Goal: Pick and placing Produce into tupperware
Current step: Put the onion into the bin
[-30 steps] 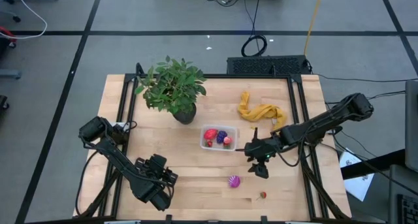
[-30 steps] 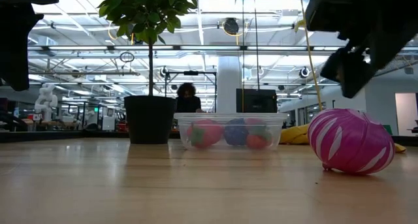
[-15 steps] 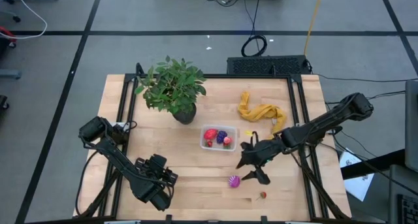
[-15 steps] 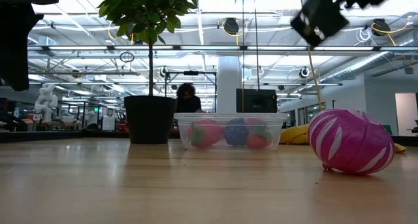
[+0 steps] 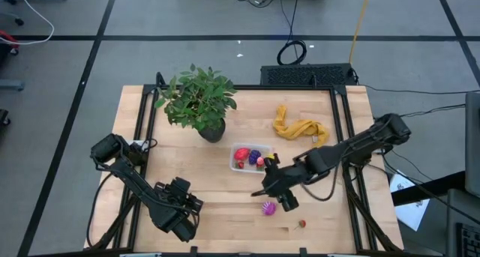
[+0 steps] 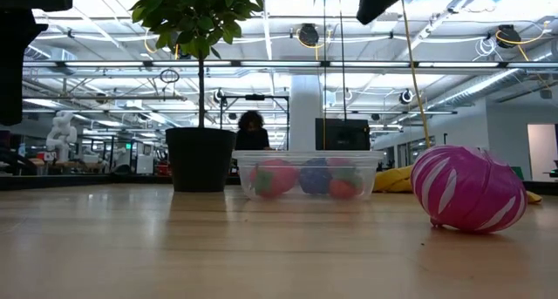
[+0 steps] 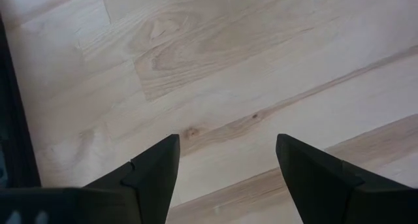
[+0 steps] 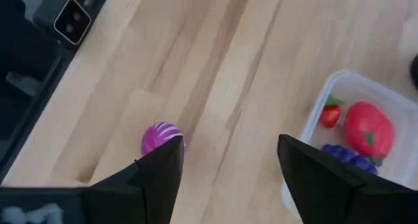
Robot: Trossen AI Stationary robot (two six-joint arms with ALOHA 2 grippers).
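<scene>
Your right end effector (image 5: 271, 196) hangs mid-desk on its outstretched arm, fingers (image 8: 153, 174) parted and empty. Your left end effector (image 5: 182, 220) waits near the front edge, fingers (image 7: 153, 168) apart.

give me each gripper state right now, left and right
Left gripper: open, holding nothing.
Right gripper: open, holding nothing.

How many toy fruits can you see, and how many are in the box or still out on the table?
In the tupperware: 4, a red strawberry, a larger red one, a purple one, a pink one
On the table: 2, a magenta striped fruit, a small red fruit
Total: 6
</scene>
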